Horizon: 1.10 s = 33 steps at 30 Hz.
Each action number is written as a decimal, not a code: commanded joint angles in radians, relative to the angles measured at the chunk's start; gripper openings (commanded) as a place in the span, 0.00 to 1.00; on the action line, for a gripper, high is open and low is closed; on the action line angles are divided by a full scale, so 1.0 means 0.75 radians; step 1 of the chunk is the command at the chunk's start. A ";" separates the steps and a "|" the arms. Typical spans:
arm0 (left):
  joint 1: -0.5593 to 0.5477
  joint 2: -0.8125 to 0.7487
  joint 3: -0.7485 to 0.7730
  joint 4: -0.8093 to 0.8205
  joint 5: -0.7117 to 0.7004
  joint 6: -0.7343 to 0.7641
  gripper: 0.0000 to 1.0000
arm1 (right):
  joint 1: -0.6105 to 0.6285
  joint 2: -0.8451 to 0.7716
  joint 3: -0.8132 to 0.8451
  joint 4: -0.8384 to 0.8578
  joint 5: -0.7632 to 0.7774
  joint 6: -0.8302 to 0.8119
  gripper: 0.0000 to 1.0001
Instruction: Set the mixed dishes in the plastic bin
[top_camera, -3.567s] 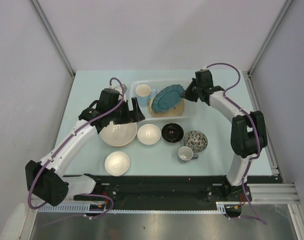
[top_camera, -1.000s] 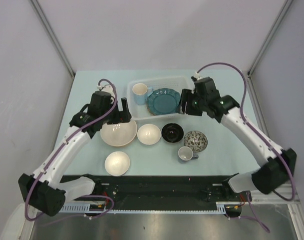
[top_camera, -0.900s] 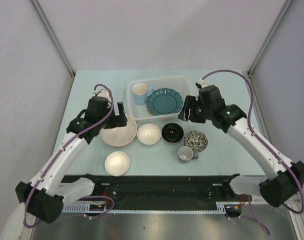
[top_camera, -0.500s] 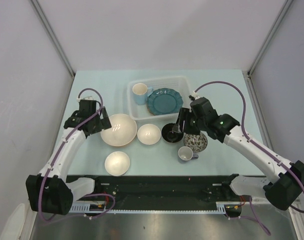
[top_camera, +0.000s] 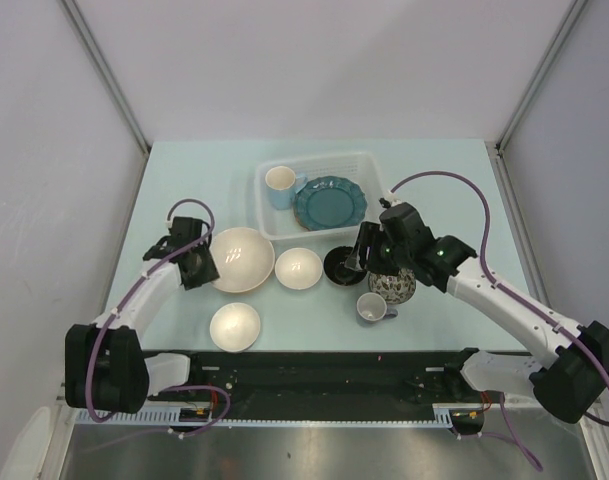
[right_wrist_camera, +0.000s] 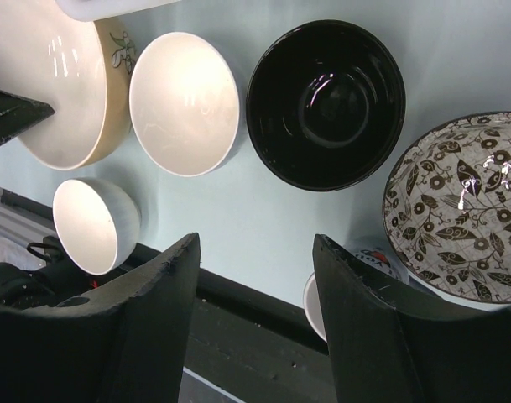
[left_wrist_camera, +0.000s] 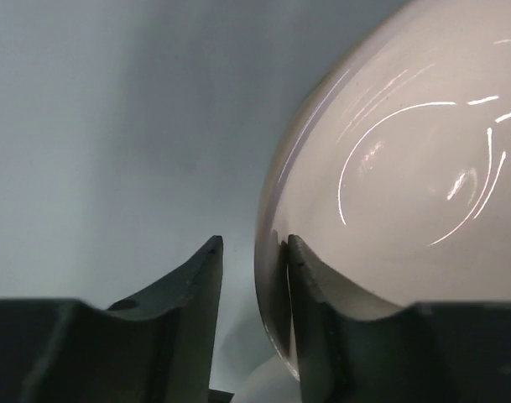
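Arms were moved off the plastic bin (top_camera: 314,160): left gripper (left_wrist_camera: 251,248) slightly parted astride the cream bowl (top_camera: 239,258) rim, right gripper (right_wrist_camera: 255,243) spread wide over the black bowl (right_wrist_camera: 326,101); six dishes remain unbinned.

On the surface (top_camera: 184,180) the bin (top_camera: 319,158) sits at 12 o'clock. It holds a mug (top_camera: 280,181) at its 9 o'clock end, with a plate (top_camera: 329,201) just beside that at 3 o'clock.

Nearer the arms a row runs from 9 to 3 o'clock: large bowl (top_camera: 238,259), medium bowl (top_camera: 299,268), third bowl (top_camera: 339,268), patterned bowl (top_camera: 396,287). A small bowl (top_camera: 235,325) lies at 6 o'clock of the large bowl. A second mug (top_camera: 371,308) lies at 7 o'clock of the patterned bowl.

The left gripper (top_camera: 198,266) seems to straddle the large bowl's 9 o'clock rim with its jaws. The right gripper (top_camera: 362,255) hangs over the third bowl's 3 o'clock edge.
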 commanded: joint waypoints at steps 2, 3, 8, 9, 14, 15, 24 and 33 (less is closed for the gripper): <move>0.011 -0.046 -0.056 0.072 0.053 -0.030 0.25 | 0.012 -0.031 0.053 0.039 0.026 -0.035 0.61; 0.011 -0.052 -0.050 0.062 0.055 -0.038 0.24 | 0.010 -0.029 0.053 0.043 0.026 -0.035 0.61; 0.028 -0.120 0.022 -0.114 -0.070 -0.136 0.21 | 0.012 -0.019 0.035 0.067 0.024 -0.037 0.61; 0.052 -0.159 0.052 -0.138 -0.090 -0.151 0.21 | 0.012 -0.021 0.032 0.074 0.022 -0.045 0.61; 0.099 -0.228 0.110 -0.222 -0.186 -0.206 0.12 | 0.010 0.028 0.055 0.108 0.007 -0.068 0.61; 0.101 -0.228 0.114 -0.233 -0.195 -0.210 0.09 | 0.010 0.037 0.065 0.115 0.003 -0.072 0.61; 0.114 -0.243 0.159 -0.196 -0.138 -0.210 0.01 | 0.012 0.110 0.110 0.145 -0.042 -0.095 0.61; 0.175 -0.210 0.306 -0.192 -0.121 -0.185 0.01 | 0.012 0.125 0.118 0.170 -0.056 -0.097 0.61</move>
